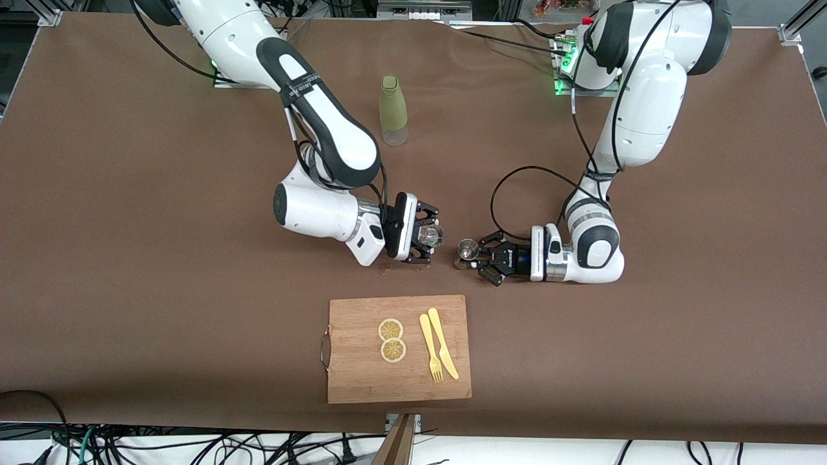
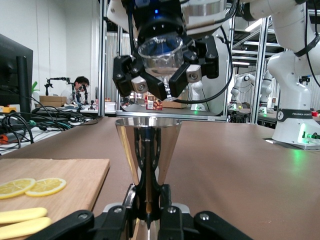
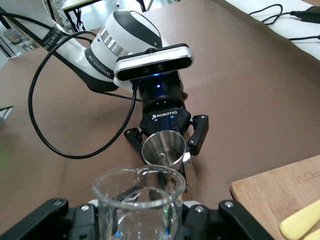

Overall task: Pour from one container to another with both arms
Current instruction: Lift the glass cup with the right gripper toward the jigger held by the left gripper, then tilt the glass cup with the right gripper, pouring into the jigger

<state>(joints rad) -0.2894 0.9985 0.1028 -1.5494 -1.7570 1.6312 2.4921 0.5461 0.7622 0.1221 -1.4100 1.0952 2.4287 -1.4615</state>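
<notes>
A clear glass beaker is in my right gripper, which is shut on it above the middle of the table. A steel jigger stands upright low at the table, with my left gripper shut on its narrow waist. The two vessels face each other with a small gap between them. In the left wrist view the beaker hangs higher than the jigger's rim. From the right wrist the jigger shows just past the beaker's lip, mouth up. I cannot tell any contents.
A green bottle stands farther from the front camera than the grippers. A wooden cutting board lies nearer to that camera, carrying two lemon slices and a yellow knife and fork.
</notes>
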